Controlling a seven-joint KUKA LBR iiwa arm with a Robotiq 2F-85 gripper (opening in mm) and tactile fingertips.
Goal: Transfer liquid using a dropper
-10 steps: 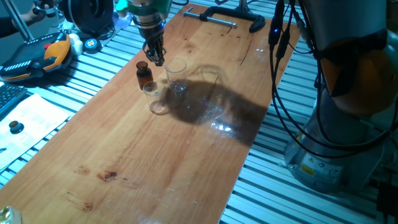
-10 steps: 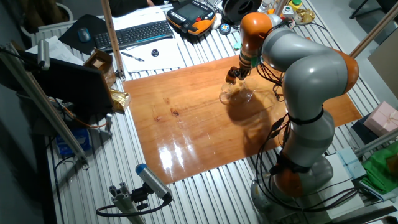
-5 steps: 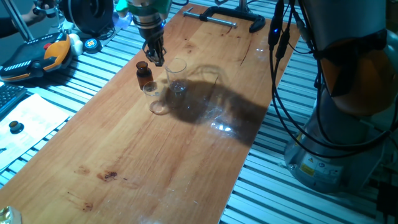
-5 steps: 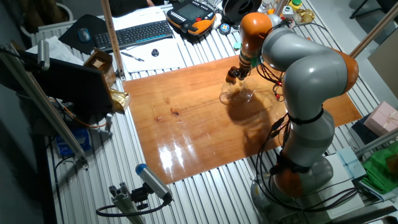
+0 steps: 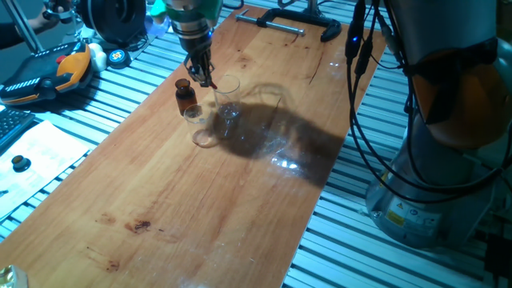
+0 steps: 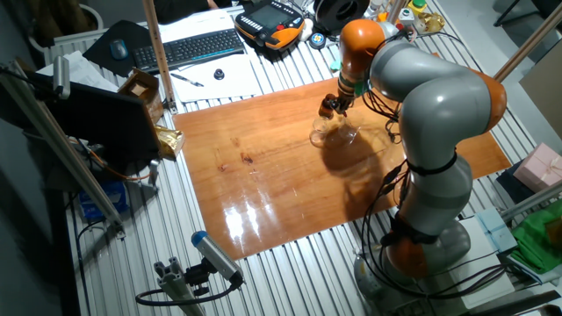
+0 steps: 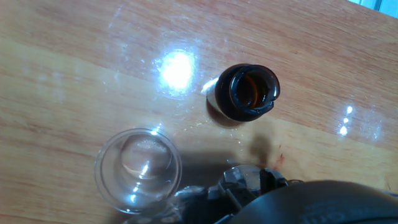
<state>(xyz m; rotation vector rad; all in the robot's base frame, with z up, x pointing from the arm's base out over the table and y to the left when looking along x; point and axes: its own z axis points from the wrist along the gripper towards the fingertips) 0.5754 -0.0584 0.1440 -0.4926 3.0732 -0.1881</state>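
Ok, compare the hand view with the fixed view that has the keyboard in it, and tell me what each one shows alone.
Only the hand view looks straight down the open neck of the small brown amber bottle and into the small clear glass cup. Only the fixed view shows the grey and orange robot arm, the black keyboard and the whole wooden board. Both show that board and the glassware.

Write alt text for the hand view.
Seen from above: an open brown amber bottle stands on a glossy wooden table, with a clear glass cup apart from it at lower left. Dark gripper parts, blurred, fill the bottom edge.
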